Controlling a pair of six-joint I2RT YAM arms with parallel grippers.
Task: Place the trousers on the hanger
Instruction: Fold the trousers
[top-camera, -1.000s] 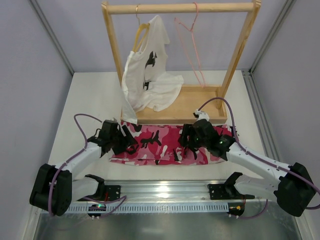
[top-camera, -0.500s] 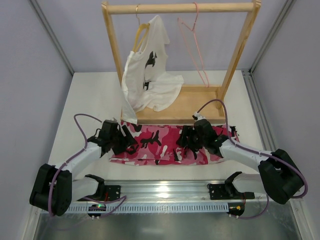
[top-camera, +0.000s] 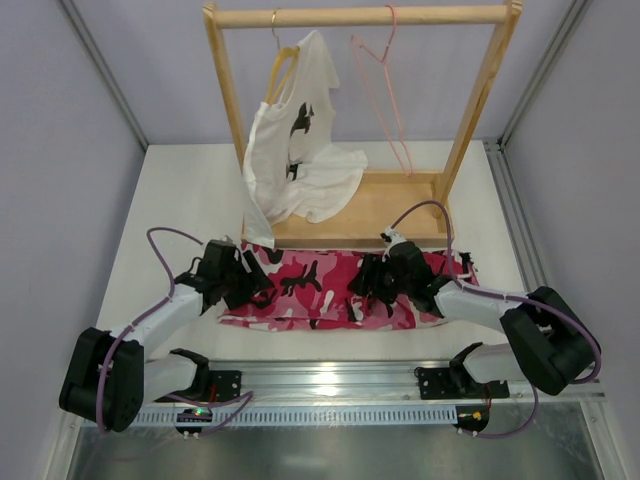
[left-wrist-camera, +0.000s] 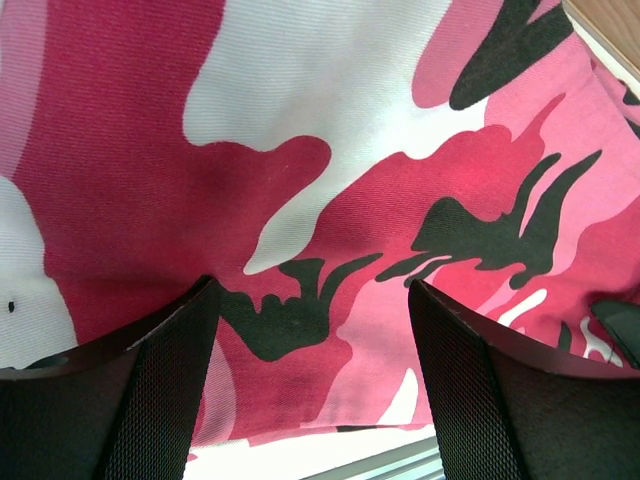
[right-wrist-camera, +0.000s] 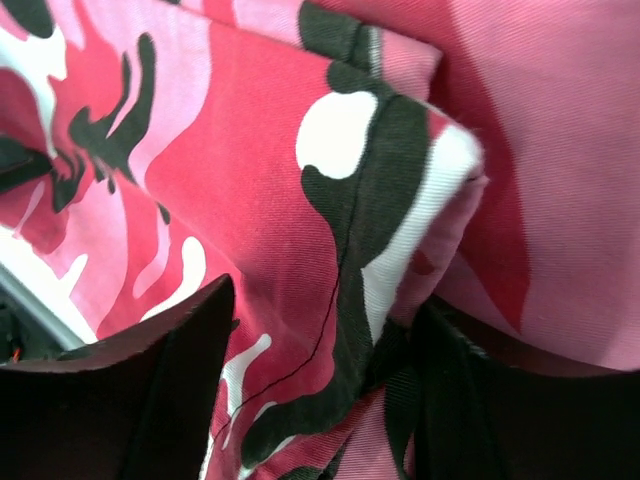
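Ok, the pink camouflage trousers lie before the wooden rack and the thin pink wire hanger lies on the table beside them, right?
No: the thin pink wire hanger hangs from the wooden rack's top rail, per the top view. The pink camouflage trousers are where you say.

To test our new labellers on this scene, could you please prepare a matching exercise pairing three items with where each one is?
Things:
1. trousers
2. pink wire hanger
3. white T-shirt

Places:
A. draped over a wooden hanger at the left of the rail
B. hanging bare at the right of the rail
C. lying flat on the table in front of the rack

Pairs: 1-C; 2-B; 3-A
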